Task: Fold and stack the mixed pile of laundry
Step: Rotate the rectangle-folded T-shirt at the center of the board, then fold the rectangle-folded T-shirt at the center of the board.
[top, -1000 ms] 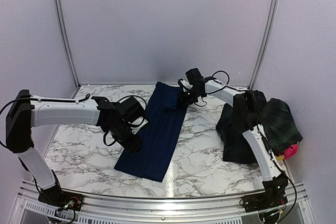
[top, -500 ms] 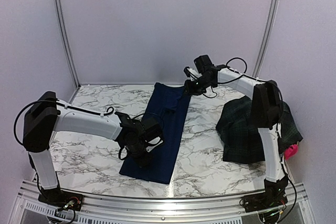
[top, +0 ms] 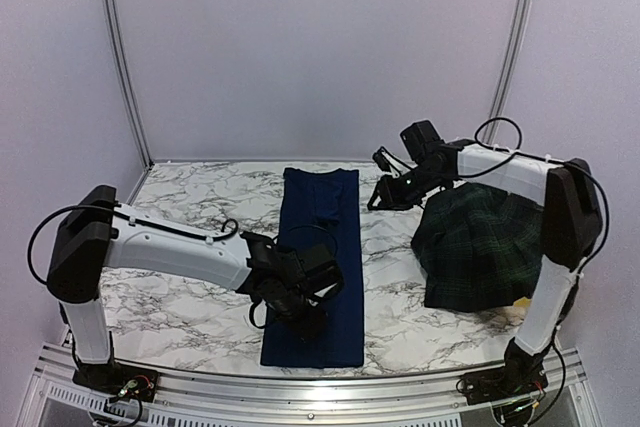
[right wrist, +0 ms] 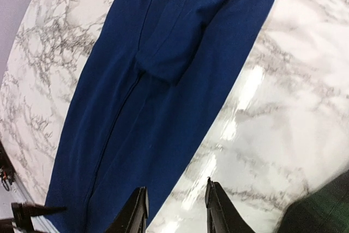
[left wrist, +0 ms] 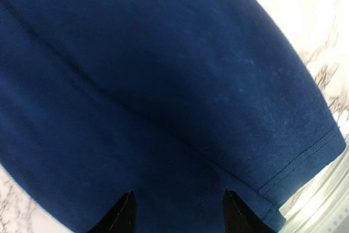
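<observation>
Left arm: I see it reaching in from 9 o'clock, low across the marble table [top: 170, 202] towards the middle.
Left gripper [top: 304, 319]: it sits over the near end of the navy-blue cloth [top: 322, 247], at about 6 o'clock on the table. On my wrist feed its fingertips [left wrist: 124, 214] stand apart with flat blue fabric showing between them, so I read it as open and holding nothing.
Navy-blue cloth: a long narrow strip lying flat down the middle of the table, from 12 o'clock to 6 o'clock. Its stitched hem [left wrist: 305, 154] lies close to the table's near edge. A small folded flap [right wrist: 163, 61] lies on its far half.
Right gripper [top: 381, 197]: at about 1 o'clock, between the cloth's far end and the plaid garment [top: 478, 242]. Its fingers [right wrist: 135, 214] are parted over bare marble just beside the cloth's edge, with nothing in them.
Plaid garment: a dark green-and-navy heap at 3 o'clock, apart from the blue strip, under the right arm's forearm.
</observation>
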Motion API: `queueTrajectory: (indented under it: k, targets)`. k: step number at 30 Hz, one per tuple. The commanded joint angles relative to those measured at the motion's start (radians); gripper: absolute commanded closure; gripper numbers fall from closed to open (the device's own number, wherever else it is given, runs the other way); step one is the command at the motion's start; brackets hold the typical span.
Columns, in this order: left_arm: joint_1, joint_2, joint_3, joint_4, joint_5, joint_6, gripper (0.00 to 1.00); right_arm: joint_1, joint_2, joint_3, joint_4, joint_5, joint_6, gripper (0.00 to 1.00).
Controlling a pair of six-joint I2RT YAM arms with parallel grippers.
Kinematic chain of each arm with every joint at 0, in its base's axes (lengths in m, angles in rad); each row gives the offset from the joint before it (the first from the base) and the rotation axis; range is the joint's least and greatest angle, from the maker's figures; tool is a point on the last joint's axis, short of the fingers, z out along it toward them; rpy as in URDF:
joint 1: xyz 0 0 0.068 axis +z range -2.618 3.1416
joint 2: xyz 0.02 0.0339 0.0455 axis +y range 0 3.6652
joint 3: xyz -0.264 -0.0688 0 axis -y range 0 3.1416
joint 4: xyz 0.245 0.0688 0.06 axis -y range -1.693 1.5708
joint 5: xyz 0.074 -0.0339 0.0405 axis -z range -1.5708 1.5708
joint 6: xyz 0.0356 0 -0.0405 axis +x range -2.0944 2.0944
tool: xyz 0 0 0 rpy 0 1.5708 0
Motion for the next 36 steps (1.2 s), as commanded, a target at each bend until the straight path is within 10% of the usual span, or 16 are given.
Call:
queueTrajectory:
  k: [1,16,36]
  targets:
    - [0.022,-0.194,-0.089,0.051,-0.063,-0.189,0.39,0.039,-0.22,-0.199,0.036,-0.152,0.076,0.67]
    - [0.001,-0.574,-0.602,0.241,0.109,-0.596,0.4,0.484,-0.603,-0.75,0.08,-0.195,0.467,0.66]
    - [-0.037,-0.49,-0.709,0.439,0.203,-0.698,0.59,0.592,-0.422,-0.864,0.273,-0.217,0.565,0.62]
